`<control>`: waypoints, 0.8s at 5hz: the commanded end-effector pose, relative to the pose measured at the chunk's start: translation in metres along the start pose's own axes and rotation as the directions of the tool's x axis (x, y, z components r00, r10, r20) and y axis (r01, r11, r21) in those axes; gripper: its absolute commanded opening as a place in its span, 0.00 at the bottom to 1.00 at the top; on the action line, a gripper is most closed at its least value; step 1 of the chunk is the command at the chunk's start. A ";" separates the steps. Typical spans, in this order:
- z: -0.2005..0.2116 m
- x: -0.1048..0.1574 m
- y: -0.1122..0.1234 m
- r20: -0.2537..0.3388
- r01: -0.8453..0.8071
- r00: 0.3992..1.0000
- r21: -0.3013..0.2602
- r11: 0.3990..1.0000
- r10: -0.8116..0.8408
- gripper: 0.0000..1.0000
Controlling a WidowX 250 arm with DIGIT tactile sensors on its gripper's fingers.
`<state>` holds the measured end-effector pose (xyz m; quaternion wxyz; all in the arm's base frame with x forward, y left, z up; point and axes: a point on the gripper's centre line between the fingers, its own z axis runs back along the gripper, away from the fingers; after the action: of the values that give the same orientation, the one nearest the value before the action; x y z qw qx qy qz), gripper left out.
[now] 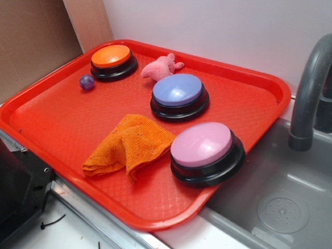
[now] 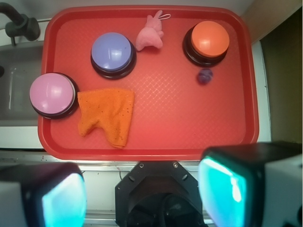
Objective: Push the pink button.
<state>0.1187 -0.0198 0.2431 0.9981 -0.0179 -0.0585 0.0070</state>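
A: Where is the pink button [image 1: 202, 144]?

B: On the red tray [image 1: 62, 119], at the corner next to the grey sink [image 1: 280, 207]. In the exterior view its black base sits right against the tray's rim on the sink side. Nothing touches its domed top.

A: And what lies around it?

B: A crumpled orange cloth [image 1: 130, 145] lies just beside it, toward the tray's middle. The blue button [image 1: 179, 91] stands near it, further along the same side, with a small pink plush toy [image 1: 161, 67] just beyond that. An orange button [image 1: 111, 56] occupies the far corner by the wall, and a little purple ball [image 1: 86, 82] rests near it.

A: The gripper [image 2: 142, 194]?

B: Seen only from the wrist view. Its two fingers [image 2: 232, 184] are spread wide apart, with nothing between them. It hangs off the tray's long edge, above the bench, well apart from the pink button.

A: The faucet [image 1: 311, 93]?

B: It rises beside the sink, past the tray's corner.
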 end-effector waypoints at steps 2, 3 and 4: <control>-0.052 0.041 -0.049 -0.059 0.251 0.967 0.012 0.968 -0.250 1.00; -0.093 0.056 -0.106 -0.039 0.485 0.874 0.041 0.873 -0.484 1.00; -0.121 0.049 -0.151 -0.041 0.687 0.727 0.059 0.725 -0.685 1.00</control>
<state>0.1878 -0.1640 0.1194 0.9313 0.0483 -0.0252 -0.3601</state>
